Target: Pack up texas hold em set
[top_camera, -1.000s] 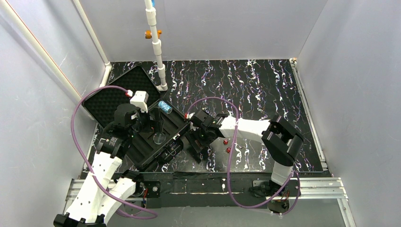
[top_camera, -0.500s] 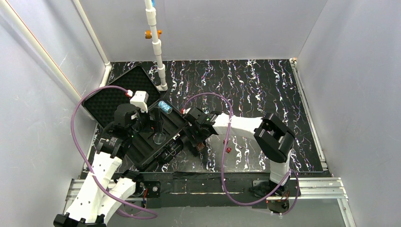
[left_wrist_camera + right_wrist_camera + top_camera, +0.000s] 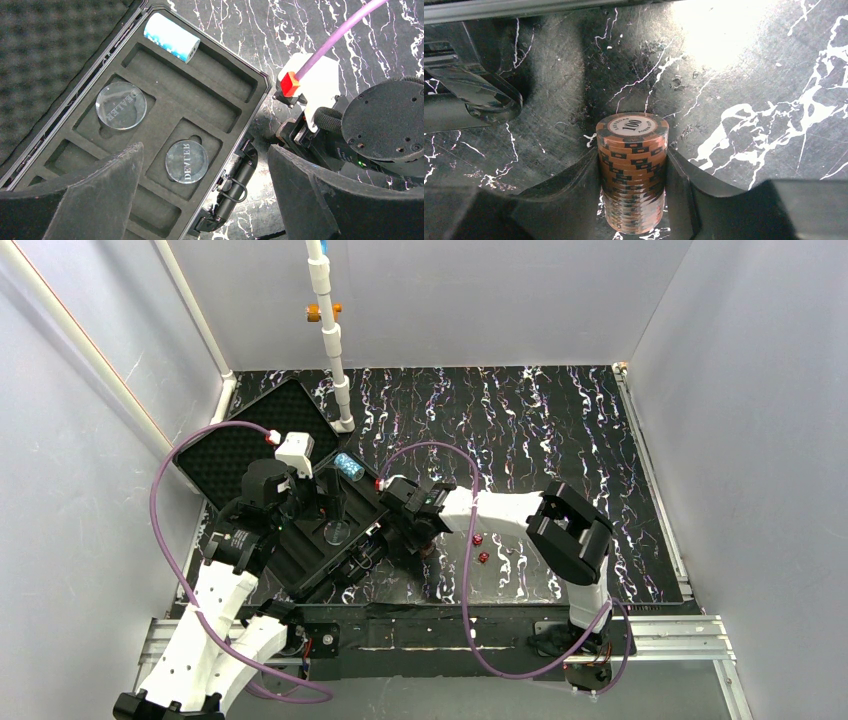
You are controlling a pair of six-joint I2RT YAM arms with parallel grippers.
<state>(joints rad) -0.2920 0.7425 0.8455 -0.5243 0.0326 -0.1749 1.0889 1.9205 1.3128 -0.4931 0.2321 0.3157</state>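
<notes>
Plainly clamped, on the right: grips the brown chip stack [image 3: 632, 150] between the two fingers [image 3: 574, 192] of the right gripper [image 3: 632, 167], pressing it from both sides with no gap. Holds it upright, just beside the outer wall of the black case [image 3: 300, 565] and near a shiny latch [image 3: 479, 95], over the black marbled table [image 3: 560, 430]. Cannot tell whether resting on that surface or lifted off it. Shows "100" on the top chip, and orange-brown edges broken by dark bars all the way down.

On the left, spreads the left gripper [image 3: 205, 148] wide, holding nothing and touching nothing. Hangs above the open case, over its dark foam tray.

Inside that tray: a clear disc [image 3: 121, 105] and a second clear disc [image 3: 186, 161], both engraved DEALER, lying flat in separate recesses, the second almost straight under the gap of the left gripper. Farther off, at the tray's far corner, a blue-white chip stack [image 3: 171, 37], lying on its side in a long slot, well apart from either gripper.

Beyond the tray, on its far left side, the lid [image 3: 240, 440], laid open and lined with bumpy foam.

Out on the table, two red dice [image 3: 480, 547], close together, outside the case and just to the right of the right gripper.
</notes>
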